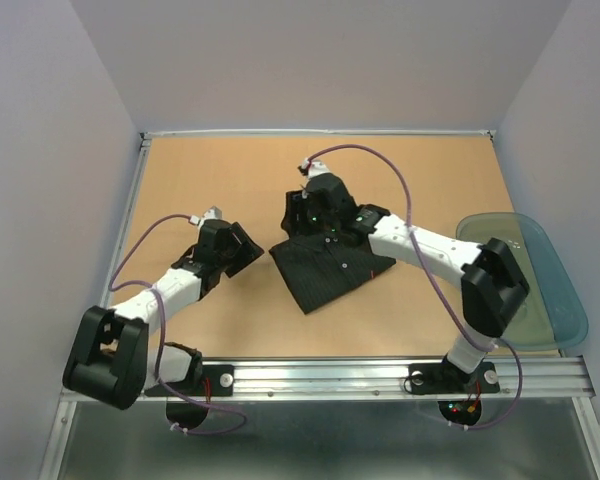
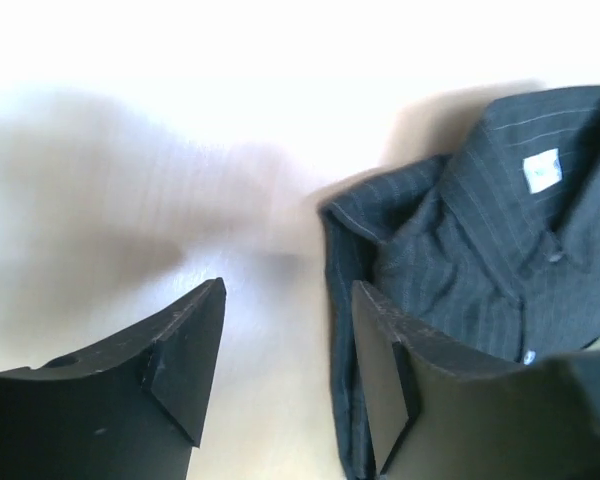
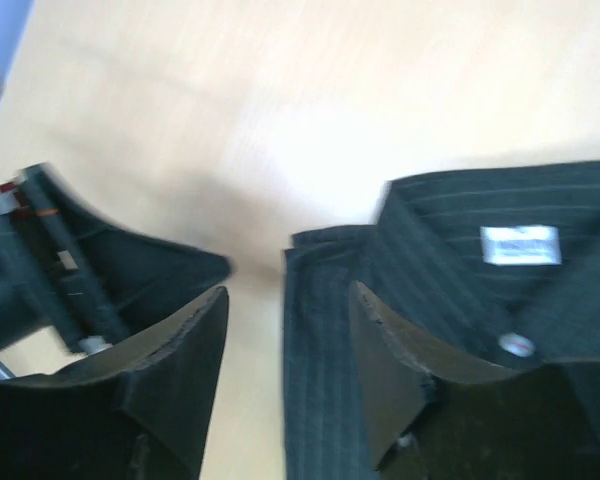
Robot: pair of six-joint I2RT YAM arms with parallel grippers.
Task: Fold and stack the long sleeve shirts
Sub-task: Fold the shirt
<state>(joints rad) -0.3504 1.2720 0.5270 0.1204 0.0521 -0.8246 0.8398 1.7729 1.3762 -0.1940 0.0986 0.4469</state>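
Top view: at frame centre on the counter [image 1: 210,180], one black pinstriped shirt [image 1: 330,268], folded into a tilted rectangle. Left tool [image 1: 248,250] just beside its left edge, right tool [image 1: 300,218] at its upper left corner. At the right edge, a translucent teal tray [image 1: 550,270]; nothing made out inside.

Left wrist: fingers parted over bare counter, gripping nothing. Shirt at right of frame, collar and white label [image 2: 542,172] facing up.

Right wrist: fingers parted too, empty, poised over the shirt's folded left edge.

Probably thin, soft, light and floppy. Best lifted by pinching the layered fold edges on both sides, lest the layers slide apart.
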